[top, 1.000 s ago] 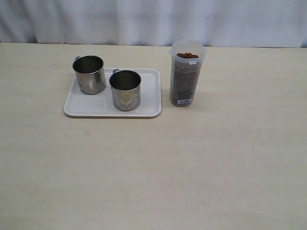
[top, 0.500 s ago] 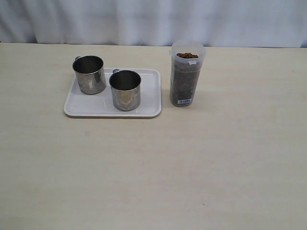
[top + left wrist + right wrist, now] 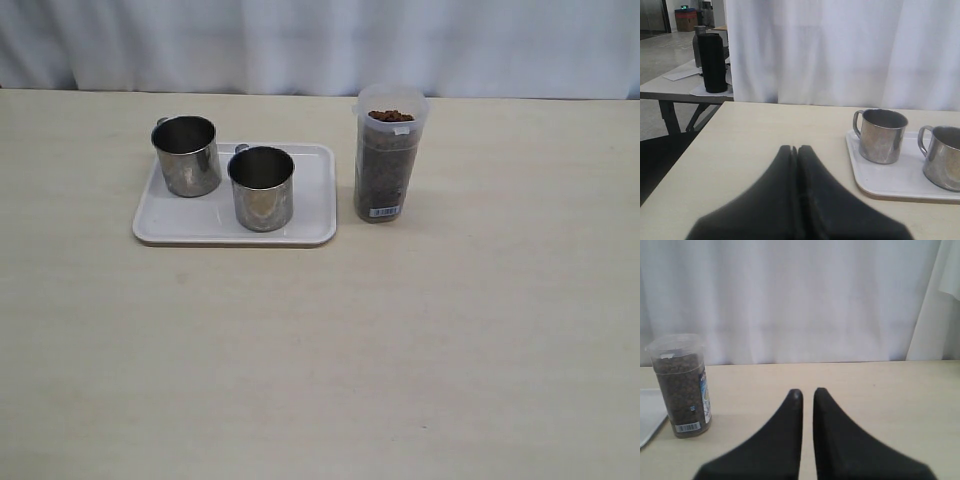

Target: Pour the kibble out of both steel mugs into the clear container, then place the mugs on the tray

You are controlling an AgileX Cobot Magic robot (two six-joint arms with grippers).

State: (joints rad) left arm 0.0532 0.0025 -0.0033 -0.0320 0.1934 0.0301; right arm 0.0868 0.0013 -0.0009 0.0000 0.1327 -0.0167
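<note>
Kibble [image 3: 390, 116] fills the clear container [image 3: 385, 170], steel mugs [image 3: 262, 187] on tray [image 3: 315, 200]; I'd stop. Left end effector [image 3: 794, 150], right end effector [image 3: 807, 392] closed, empty.

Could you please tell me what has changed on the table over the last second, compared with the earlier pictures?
Nothing has visibly changed. The two steel mugs stand upright on the tray as before. The clear container, filled with kibble, is in the same spot on the table beside the tray. No arm shows in the exterior view.
</note>
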